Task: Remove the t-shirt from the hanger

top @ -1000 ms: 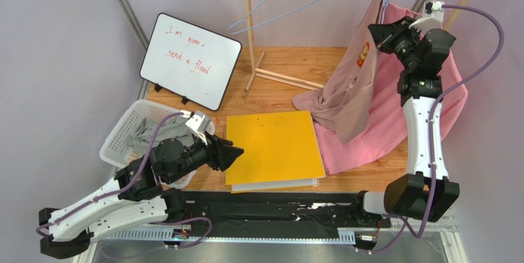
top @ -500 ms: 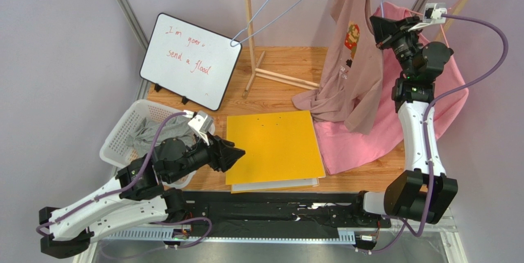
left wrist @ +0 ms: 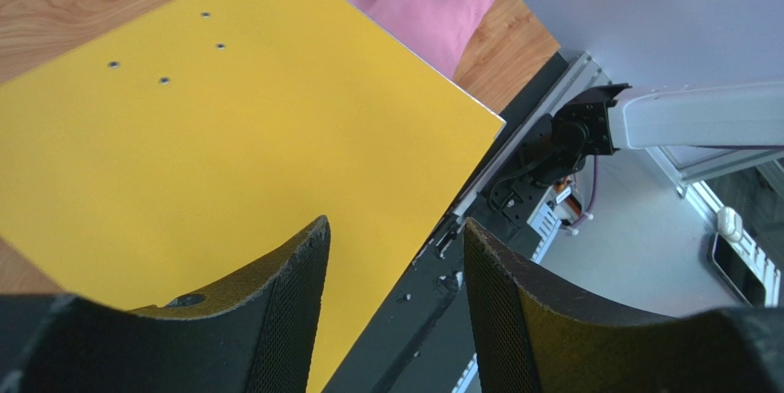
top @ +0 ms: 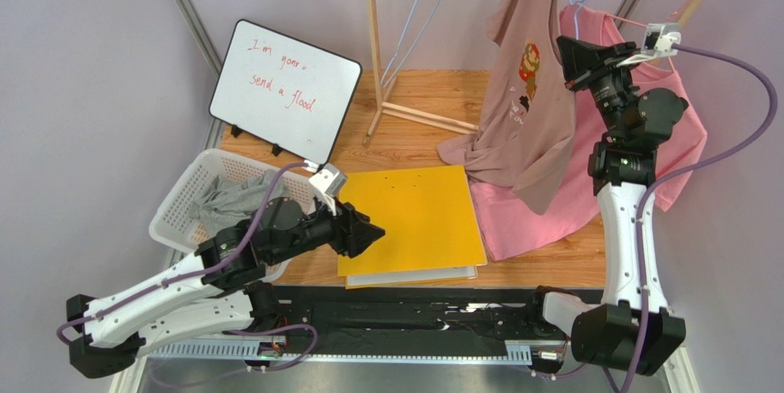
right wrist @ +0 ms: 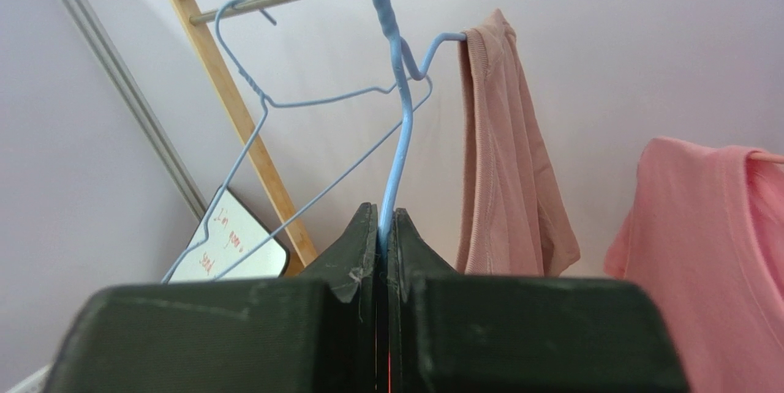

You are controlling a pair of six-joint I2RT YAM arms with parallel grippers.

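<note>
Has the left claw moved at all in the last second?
Yes. The left gripper has slid right, farther out over the yellow folder and away from the white basket.

Tan t-shirt (top: 529, 131), red-yellow print (top: 527, 56); blue hanger (right wrist: 397, 127); pink shirt (top: 552, 205); yellow folder (top: 409, 218).

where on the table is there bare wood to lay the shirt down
The wooden table is bare behind the yellow binder, between the white dry-erase board and the wooden rack foot. A smaller strip shows at the near right corner, beside the pink cloth. The draped brown t-shirt crowds the right; the white plastic basket fills the left.
</note>
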